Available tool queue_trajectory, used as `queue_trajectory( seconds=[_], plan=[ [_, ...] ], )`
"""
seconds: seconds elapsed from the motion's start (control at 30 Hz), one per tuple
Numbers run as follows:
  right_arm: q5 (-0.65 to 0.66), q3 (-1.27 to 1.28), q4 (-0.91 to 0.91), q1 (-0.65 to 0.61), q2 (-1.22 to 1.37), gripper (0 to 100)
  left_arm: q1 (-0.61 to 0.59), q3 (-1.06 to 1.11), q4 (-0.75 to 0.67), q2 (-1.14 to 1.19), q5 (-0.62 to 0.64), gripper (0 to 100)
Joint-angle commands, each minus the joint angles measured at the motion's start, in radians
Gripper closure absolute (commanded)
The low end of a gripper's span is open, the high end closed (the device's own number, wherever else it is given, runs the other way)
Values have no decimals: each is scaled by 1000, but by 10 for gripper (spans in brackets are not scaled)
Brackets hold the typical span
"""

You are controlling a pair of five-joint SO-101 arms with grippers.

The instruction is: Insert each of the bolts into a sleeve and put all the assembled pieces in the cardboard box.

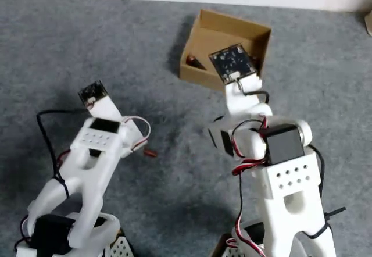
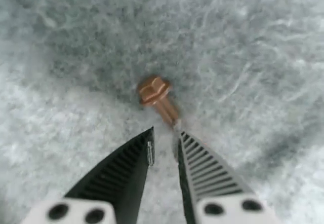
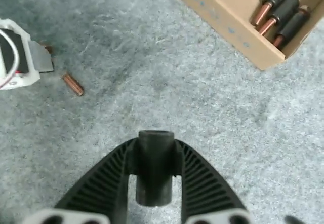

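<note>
A copper bolt (image 2: 158, 97) lies on the grey carpet, hex head away from my left gripper (image 2: 164, 135). That gripper is open by a narrow gap, its tips just short of the bolt's threaded end. In the high view the same bolt (image 1: 150, 152) shows beside the left arm. My right gripper (image 3: 156, 145) is shut on a black sleeve (image 3: 154, 168), held above the carpet. The cardboard box (image 3: 228, 26) holds four assembled pieces (image 3: 278, 11), black sleeves with copper bolt ends. The bolt (image 3: 73, 83) also lies on the carpet near the left arm (image 3: 15, 51).
The cardboard box (image 1: 200, 74) stands at the back of the carpet, partly under the right arm's wrist camera board (image 1: 232, 59). Open carpet lies between the two arms and to the left of the box.
</note>
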Motion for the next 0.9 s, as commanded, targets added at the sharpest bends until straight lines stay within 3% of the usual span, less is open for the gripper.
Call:
queue_trajectory(
  seconds=[0.0,0.27,0.53,0.67,0.87],
  plan=[
    [14,-5,-33,15,-21,995,-5,45,-117,-1,2,912],
    [8,-1,-54,15,-18,995,-8,53,-123,-1,3,904],
    [8,-1,-51,15,-19,995,-7,159,-181,-1,5,683],
    [8,-1,-47,15,-19,995,-8,180,-210,-1,5,731],
    [9,96,-85,15,-21,995,-50,185,-261,1,0,941]
  ],
)
